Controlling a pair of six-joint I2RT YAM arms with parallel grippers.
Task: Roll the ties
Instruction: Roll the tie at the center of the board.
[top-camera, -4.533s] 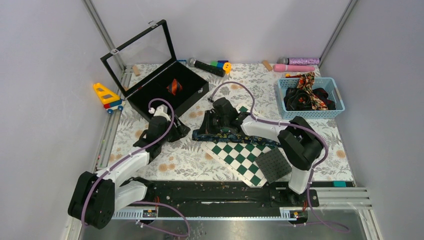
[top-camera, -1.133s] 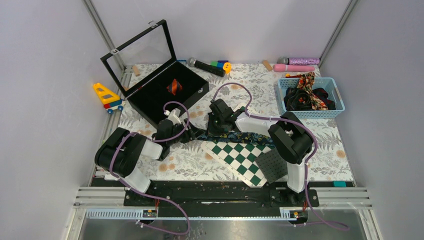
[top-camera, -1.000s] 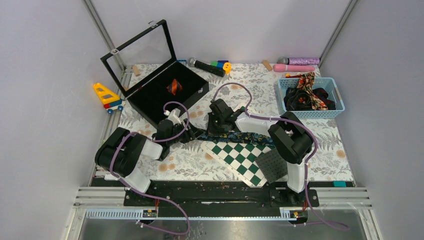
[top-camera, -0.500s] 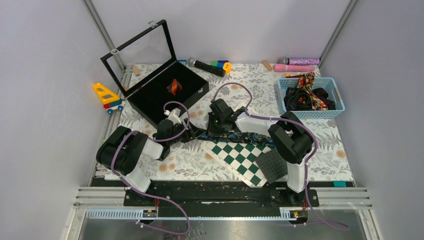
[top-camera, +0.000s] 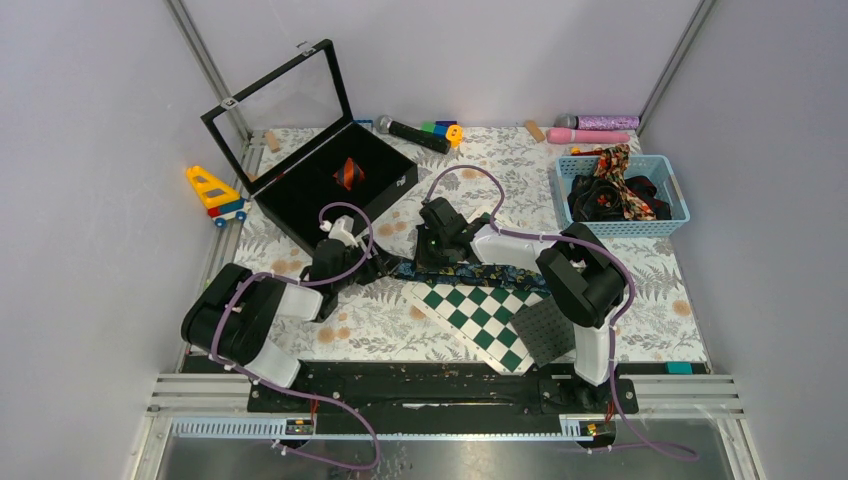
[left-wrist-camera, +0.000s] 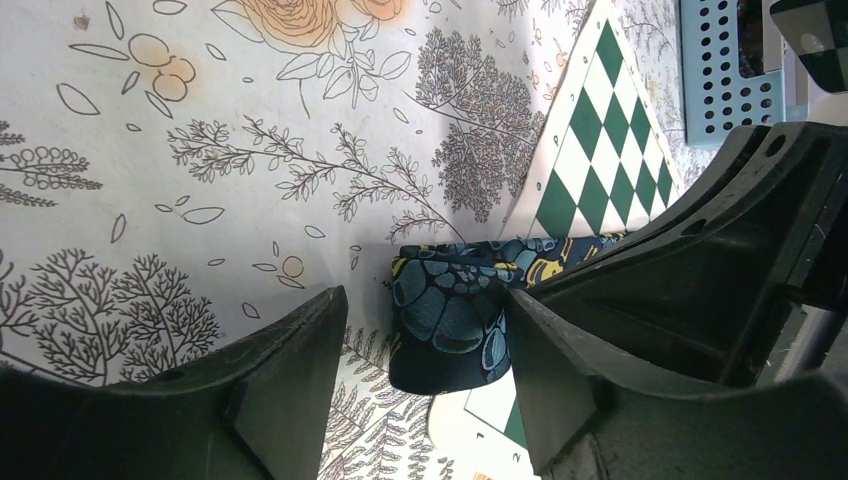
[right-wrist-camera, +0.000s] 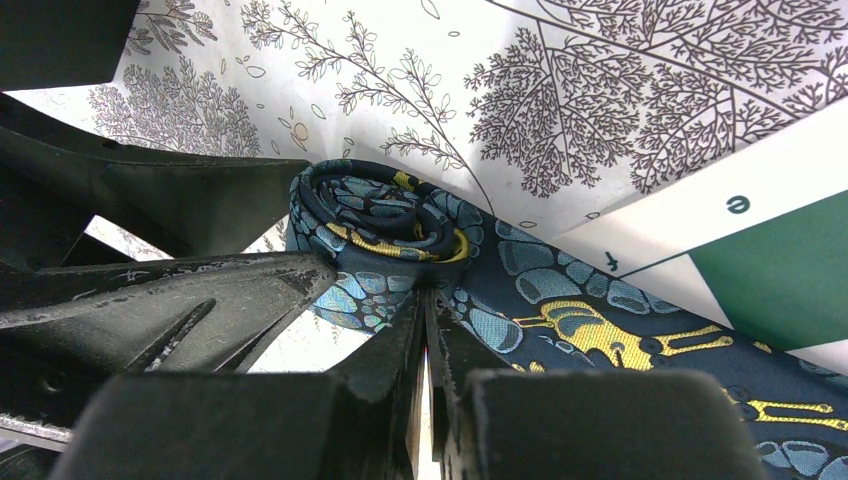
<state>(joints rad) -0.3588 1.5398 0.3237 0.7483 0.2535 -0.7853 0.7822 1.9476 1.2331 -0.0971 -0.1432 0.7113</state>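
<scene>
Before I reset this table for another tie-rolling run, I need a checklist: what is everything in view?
chequered board: one, green-white, centre
navy tie: one, navy with blue-yellow print, one end rolled, across the board's middle
case: one, black, lid open, far left
striped tie: one, red-orange and black, rolled, inside the case
basket: one, blue, far right
tangled ties: count unclear, dark and floral, in the basket
toy truck: one, yellow, left edge
microphones: three, black, pink, purple, far edge
grey pad: one, dark grey, at the board's near-right corner
left gripper: open, straddling the roll
right gripper: shut on the navy tie beside the roll
</scene>
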